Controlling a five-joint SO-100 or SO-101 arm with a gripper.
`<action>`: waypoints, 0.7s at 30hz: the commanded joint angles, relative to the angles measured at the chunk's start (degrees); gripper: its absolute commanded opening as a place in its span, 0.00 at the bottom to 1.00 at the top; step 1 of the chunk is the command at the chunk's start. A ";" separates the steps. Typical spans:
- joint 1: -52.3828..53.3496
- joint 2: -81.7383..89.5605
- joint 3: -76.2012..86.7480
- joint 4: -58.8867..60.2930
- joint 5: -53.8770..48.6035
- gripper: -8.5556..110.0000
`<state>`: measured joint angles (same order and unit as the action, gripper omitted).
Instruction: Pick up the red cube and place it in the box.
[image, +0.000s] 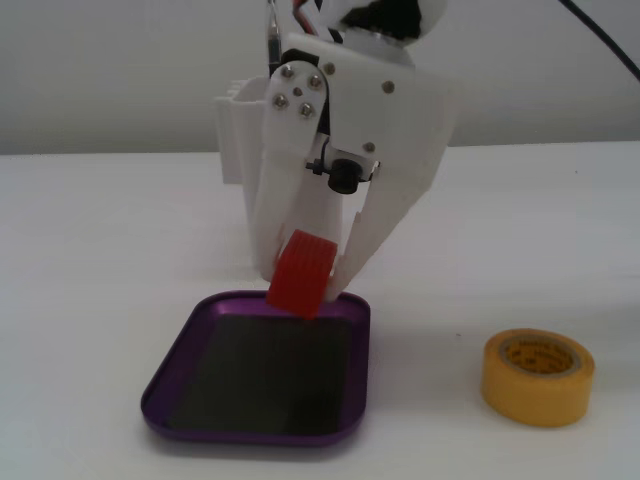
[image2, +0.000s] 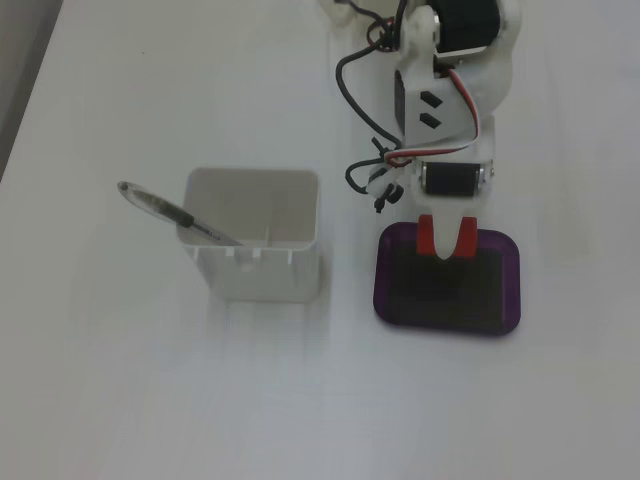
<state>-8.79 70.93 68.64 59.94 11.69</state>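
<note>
The red cube (image: 302, 272) is held between the white fingers of my gripper (image: 304, 285), tilted, just above the far rim of the purple box (image: 172, 360). The box is a shallow tray with a dark flat inside. In the other fixed view the red cube (image2: 425, 236) shows beside a white finger over the top edge of the box (image2: 505, 300), with the gripper (image2: 442, 240) pointing down from the arm above. The gripper is shut on the cube.
A yellow tape roll (image: 538, 376) lies to the right of the box. A tall white container (image2: 255, 250) with a pen (image2: 170, 213) in it stands left of the box, and behind the arm in a fixed view (image: 236, 135).
</note>
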 joint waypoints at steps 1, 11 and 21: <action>0.00 -0.44 -2.55 -0.88 -2.02 0.07; -0.18 -6.68 -3.34 -0.44 -3.78 0.07; -0.09 -6.50 -3.43 -0.44 -3.96 0.07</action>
<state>-8.79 63.46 68.64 59.68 8.09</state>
